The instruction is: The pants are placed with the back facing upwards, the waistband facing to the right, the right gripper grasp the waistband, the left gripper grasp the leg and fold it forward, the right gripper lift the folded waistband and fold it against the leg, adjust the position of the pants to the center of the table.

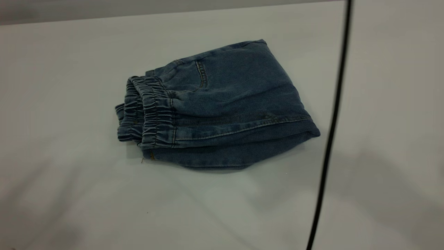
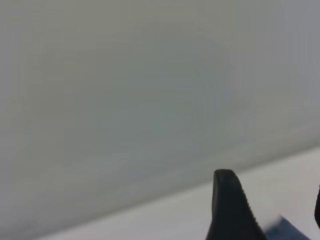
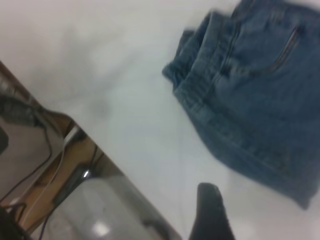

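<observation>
The pants [image 1: 225, 100] lie folded into a compact blue denim bundle near the middle of the table [image 1: 69, 69], apart from both grippers. The gathered waistband [image 1: 152, 114] lies doubled at the bundle's left end, and one pocket seam shows on top. The printed leg is hidden inside the fold. Neither gripper appears in the exterior view. My left gripper [image 2: 272, 200] hangs open above the table with nothing between its fingers [image 2: 227, 205]. My right gripper [image 3: 262, 205] is open near the table's edge, one finger [image 3: 210, 210] showing, short of the pants [image 3: 260, 90].
A thin black cable [image 1: 333, 121] hangs down across the right side of the exterior view. In the right wrist view the table edge [image 3: 100, 145] runs close by, with wires and a wooden frame [image 3: 55, 170] below it.
</observation>
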You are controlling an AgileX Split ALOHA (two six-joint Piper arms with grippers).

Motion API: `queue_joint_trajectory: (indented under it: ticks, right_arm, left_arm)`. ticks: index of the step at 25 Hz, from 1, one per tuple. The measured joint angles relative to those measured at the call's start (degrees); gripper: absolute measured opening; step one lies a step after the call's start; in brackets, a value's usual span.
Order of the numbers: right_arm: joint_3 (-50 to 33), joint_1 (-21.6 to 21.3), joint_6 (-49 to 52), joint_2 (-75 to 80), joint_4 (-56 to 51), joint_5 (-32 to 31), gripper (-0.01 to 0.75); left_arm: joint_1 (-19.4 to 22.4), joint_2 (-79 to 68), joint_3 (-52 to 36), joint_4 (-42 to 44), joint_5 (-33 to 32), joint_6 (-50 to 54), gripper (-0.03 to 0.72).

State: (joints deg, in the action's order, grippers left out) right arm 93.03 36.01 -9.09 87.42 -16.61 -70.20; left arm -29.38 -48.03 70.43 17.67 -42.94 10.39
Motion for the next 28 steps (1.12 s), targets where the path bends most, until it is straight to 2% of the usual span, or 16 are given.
queue_joint_trajectory:
  ticks: [5, 10, 18, 23, 28]
  right_arm:
    - [-0.05, 0.00, 0.22, -10.73, -1.98, -0.07, 0.413]
    - [-3.45, 0.05, 1.05, -22.18, -3.54, 0.01, 0.413]
    - [-18.73, 0.05, 1.52, -42.83, -0.40, 0.01, 0.413]
    - [-31.25, 0.05, 1.65, -54.99, 1.56, 0.46, 0.413]
    - [-44.31, 0.05, 3.65, -64.49, 2.48, 5.36, 0.413]
  left_arm:
    - [0.00, 5.42, 0.00, -11.99, -13.83, -7.91, 0.372]
    - [0.06, 8.39, 0.00, -20.89, -25.48, -8.32, 0.372]
    - [0.07, 17.36, -6.20, -28.27, -27.06, -8.16, 0.372]
    - [0.14, 25.66, -14.22, -23.78, -27.06, -7.80, 0.372]
    - [0.14, 32.73, -22.73, -18.67, -27.06, -5.85, 0.372]
